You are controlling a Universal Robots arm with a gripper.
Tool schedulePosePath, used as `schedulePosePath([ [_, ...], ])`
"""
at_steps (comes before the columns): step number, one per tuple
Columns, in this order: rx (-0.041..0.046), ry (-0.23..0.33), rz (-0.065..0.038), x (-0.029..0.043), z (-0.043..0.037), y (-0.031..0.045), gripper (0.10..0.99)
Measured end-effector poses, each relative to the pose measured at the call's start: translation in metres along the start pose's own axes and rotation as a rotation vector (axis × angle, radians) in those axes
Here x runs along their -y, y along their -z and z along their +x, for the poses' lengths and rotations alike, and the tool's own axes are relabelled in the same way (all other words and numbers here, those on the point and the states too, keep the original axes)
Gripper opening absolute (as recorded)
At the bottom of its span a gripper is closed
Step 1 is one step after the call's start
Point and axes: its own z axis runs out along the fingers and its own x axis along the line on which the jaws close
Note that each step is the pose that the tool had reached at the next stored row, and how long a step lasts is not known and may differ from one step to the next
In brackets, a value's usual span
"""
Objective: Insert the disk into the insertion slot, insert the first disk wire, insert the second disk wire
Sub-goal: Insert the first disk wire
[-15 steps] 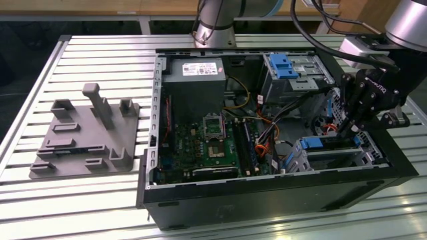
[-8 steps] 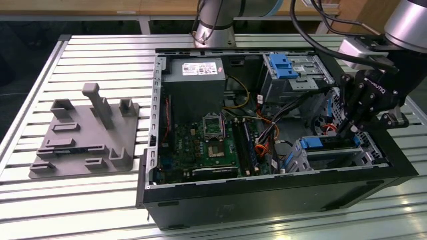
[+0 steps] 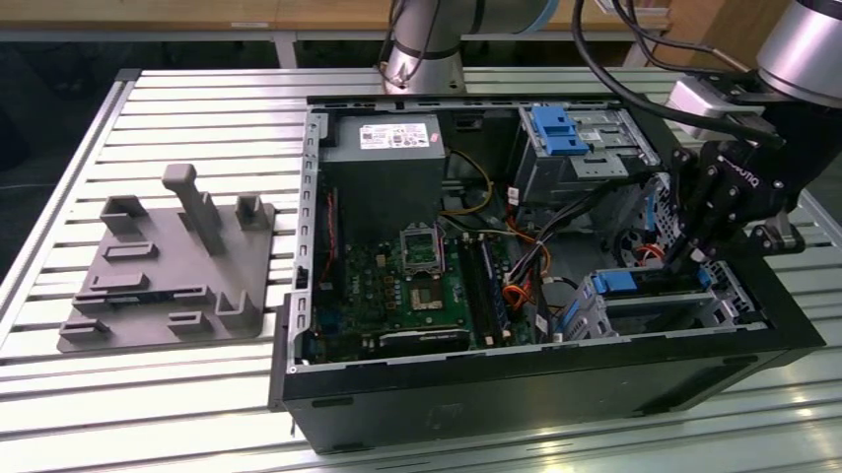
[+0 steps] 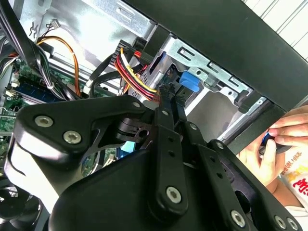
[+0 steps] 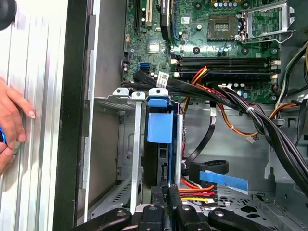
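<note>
Slatted metal bench [image 3: 172, 394], open black computer case [image 3: 526, 379]. Silver blue-framed disk [image 5: 159, 127] sits in low perforated sheet-metal insertion slot [image 5: 120, 98]. Black gripper [image 5: 164, 190] at its end, jaws nearly closed, contents hidden. You're likely wiring: needs square, gentle push.

The arm [image 3: 424, 44] is made of round, brushed silver tubes, with a blue-grey cap [image 3: 520, 10] at one joint. Thick black cables [image 3: 598, 59] run along it in loose curves. Near the wrist sits a pale grey, boxy block [image 3: 704, 99] with black parts under it. The gripper [image 3: 687, 258] is matt black and built from flat bars pinned together as a linkage. One side carries small white lettering [image 3: 743, 179]. In the second wrist view, the gripper [image 4: 169, 94] shows broad plates with rounded corners and narrower bars. Round silver screws [image 4: 173, 194] with recessed heads mark each pivot. The black surfaces have a dull sheen and soft, moulded edges.
</note>
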Motion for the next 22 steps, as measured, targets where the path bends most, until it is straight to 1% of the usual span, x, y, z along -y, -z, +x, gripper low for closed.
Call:
schedulePosePath([
  [13,-0.0007,0.0,0.0,0.001,0.0,-0.005,0.165],
  [17,0.0009,0.0,0.0,0.0009,0.0003,-0.0055,0.176],
  [19,0.0002,0.0,0.0,0.0008,0.0007,-0.0021,0.294],
  [20,0.0004,0.0,0.0,0.0007,0.001,0.0005,0.294],
  [22,0.0002,0.0,0.0,0.0004,0.0018,0.0066,0.412],
])
